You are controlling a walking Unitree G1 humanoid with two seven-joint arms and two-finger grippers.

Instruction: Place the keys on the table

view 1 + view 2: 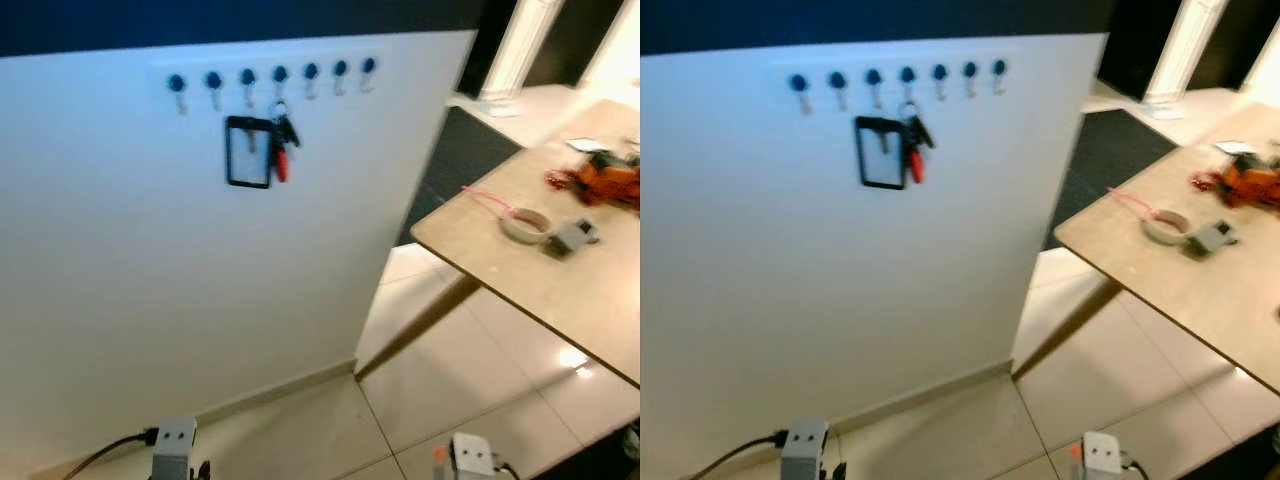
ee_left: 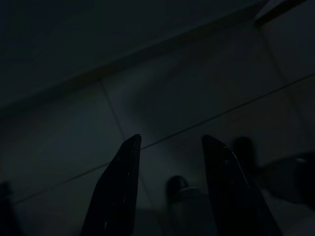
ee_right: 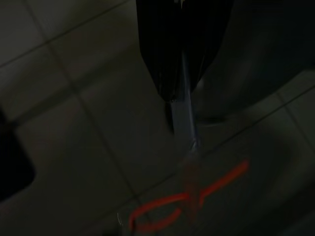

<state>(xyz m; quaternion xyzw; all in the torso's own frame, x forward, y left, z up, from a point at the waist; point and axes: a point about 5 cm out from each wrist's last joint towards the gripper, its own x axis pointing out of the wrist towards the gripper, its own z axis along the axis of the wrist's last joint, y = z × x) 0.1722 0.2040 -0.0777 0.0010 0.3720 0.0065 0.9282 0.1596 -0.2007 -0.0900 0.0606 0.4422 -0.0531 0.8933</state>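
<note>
A bunch of keys with a red fob (image 1: pixel 282 140) hangs from a blue-knobbed hook on the white wall panel, beside a black-framed card holder (image 1: pixel 248 152). The wooden table (image 1: pixel 560 290) stands to the right, its near corner well apart from the keys. Both arms hang low: the left wrist (image 1: pixel 175 442) and the right wrist (image 1: pixel 470 455) sit at the bottom edge of the eye views, far below the keys. My left gripper (image 2: pixel 170 140) is open over dark floor tiles. My right gripper (image 3: pixel 178 96) is shut; a pale strip with an orange loop (image 3: pixel 189 196) trails past its tips.
On the table lie a roll of tape (image 1: pixel 525 224), a small grey object (image 1: pixel 572 236) and an orange tangle (image 1: pixel 610 180). A row of blue hooks (image 1: pixel 272 76) runs along the panel's top. Pale tiled floor (image 1: pixel 440 370) lies between panel and table, with a dark mat (image 1: pixel 465 150) behind.
</note>
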